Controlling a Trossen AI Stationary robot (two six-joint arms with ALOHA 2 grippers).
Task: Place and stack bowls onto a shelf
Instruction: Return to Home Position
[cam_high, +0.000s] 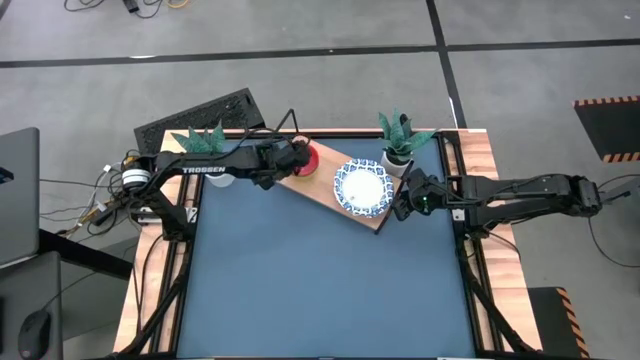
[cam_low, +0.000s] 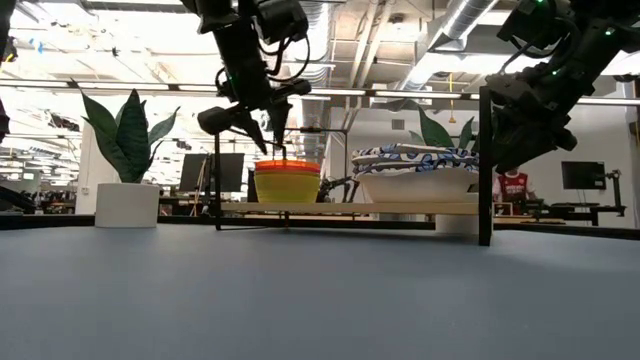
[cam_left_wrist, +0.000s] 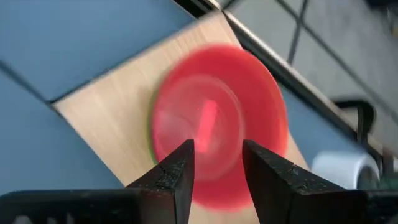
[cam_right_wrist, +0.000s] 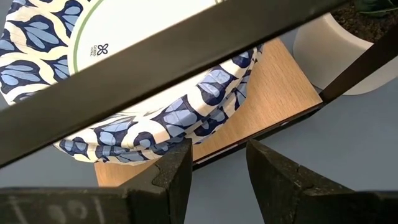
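The shelf, a light wooden board in a black wire frame, stands slantwise at the table's far middle. On its left end sits a stack of plastic bowls, yellow low down and the red bowl on top. On its right end rests a stack of white dishes with blue rims. My left gripper hangs open just above the red bowl, fingers pointing down. My right gripper is open beside the shelf's right end, facing the dishes and touching nothing.
A white plant pot stands close behind the shelf's right end, and another is by the table's far left corner. A black wire bar crosses in front of my right gripper. A black speckled panel lies beyond the far edge.
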